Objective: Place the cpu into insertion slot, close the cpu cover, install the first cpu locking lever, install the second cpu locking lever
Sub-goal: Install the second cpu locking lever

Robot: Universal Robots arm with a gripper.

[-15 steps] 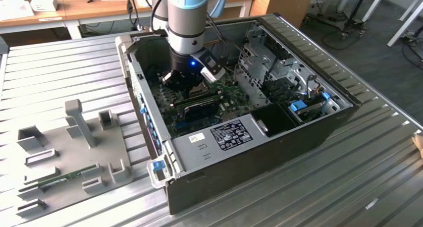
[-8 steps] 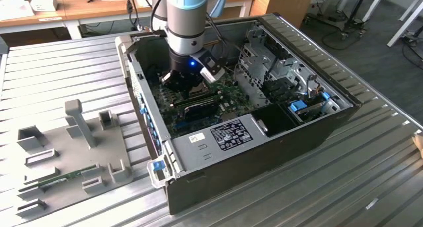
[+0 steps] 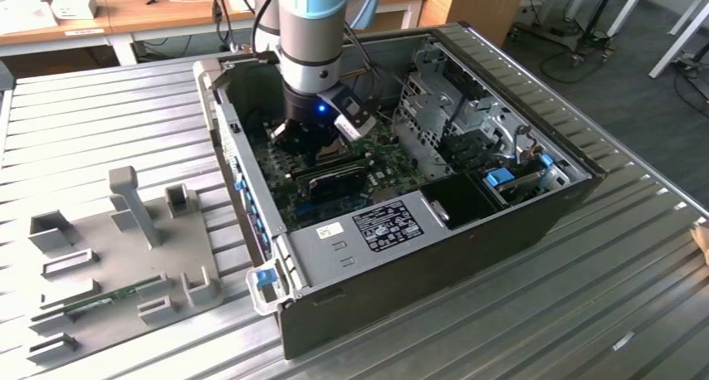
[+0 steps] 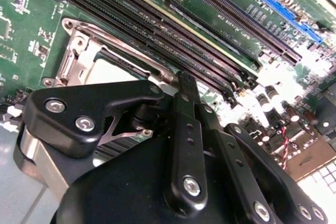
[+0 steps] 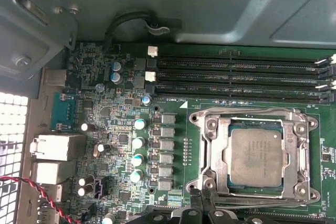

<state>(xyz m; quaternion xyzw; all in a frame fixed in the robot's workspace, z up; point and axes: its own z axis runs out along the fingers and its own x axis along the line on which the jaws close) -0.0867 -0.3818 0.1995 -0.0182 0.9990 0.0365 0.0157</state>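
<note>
The cpu [image 5: 256,157] lies flat in the insertion slot [image 5: 229,153], with the cpu cover [image 5: 303,153] shut around it, framing its edges. Long black memory slots [image 5: 241,80] run just beside the socket. The end effector [image 4: 185,85] hangs close above the green board [image 5: 126,114], clenched on nothing. The computer case [image 3: 466,231] walls hem it in; a ribbed metal counter [image 3: 100,123] carries everything.
</note>
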